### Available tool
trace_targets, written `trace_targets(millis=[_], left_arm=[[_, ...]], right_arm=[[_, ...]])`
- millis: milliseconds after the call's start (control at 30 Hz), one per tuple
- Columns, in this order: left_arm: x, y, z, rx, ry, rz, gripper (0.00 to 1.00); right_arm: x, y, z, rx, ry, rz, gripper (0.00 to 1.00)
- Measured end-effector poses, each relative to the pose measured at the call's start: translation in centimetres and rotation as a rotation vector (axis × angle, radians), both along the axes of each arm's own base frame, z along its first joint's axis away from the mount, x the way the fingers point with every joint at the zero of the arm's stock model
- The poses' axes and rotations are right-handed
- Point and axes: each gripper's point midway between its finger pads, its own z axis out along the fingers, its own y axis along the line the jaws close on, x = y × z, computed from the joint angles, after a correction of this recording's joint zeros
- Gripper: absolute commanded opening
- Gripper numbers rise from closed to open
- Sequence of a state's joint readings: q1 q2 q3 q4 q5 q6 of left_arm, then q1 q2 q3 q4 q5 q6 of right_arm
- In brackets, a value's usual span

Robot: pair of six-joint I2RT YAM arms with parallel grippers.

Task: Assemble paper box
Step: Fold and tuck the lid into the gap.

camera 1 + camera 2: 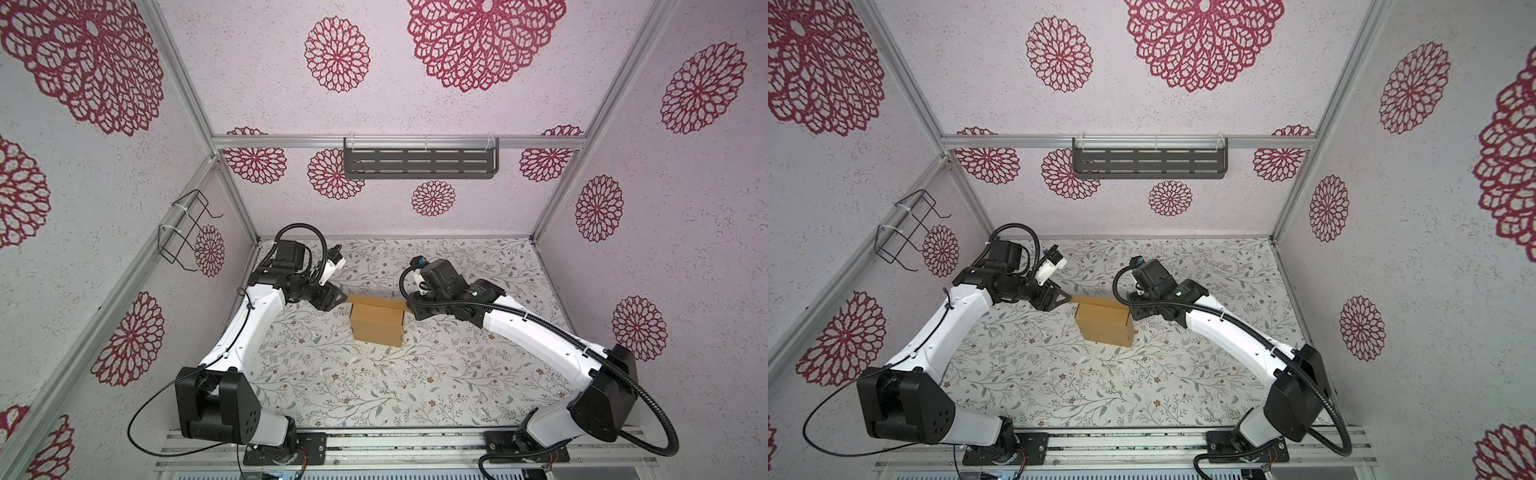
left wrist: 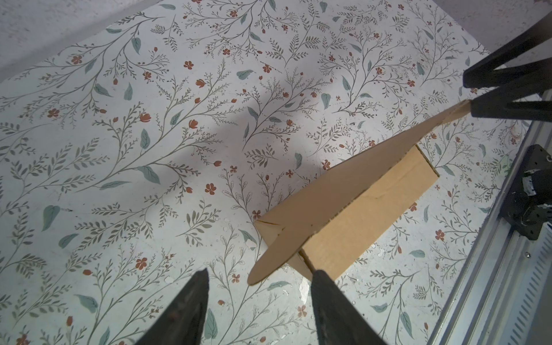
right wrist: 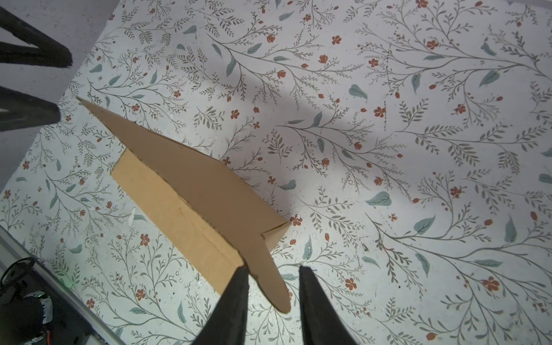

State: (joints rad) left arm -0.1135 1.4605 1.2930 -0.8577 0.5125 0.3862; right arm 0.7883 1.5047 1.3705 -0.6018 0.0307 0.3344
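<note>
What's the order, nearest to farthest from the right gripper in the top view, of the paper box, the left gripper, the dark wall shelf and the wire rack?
From the right gripper:
1. paper box, right at its fingers, with a flap between them.
2. left gripper, across the box.
3. dark shelf, up on the back wall.
4. wire rack, on the left wall.

Top views look down from high; both wrist views closely share the paper box (image 2: 373,206)
</note>
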Motion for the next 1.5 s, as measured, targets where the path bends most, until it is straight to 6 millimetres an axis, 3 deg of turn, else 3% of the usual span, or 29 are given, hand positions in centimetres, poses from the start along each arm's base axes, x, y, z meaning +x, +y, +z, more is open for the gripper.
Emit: trace_targets(millis=[600, 1500], left_arm=[[-1.0, -1.9, -1.2, 0.022, 0.042, -0.037, 0.32], [-2.0, -1.4, -0.9, 0.049, 0.066, 0.030, 0.22]], right_arm=[[-0.5, 0.5, -0.1, 0.029, 0.032, -0.002, 0.22], [-0.9, 0.4, -1.0, 0.044, 0.076, -0.047, 0.12]])
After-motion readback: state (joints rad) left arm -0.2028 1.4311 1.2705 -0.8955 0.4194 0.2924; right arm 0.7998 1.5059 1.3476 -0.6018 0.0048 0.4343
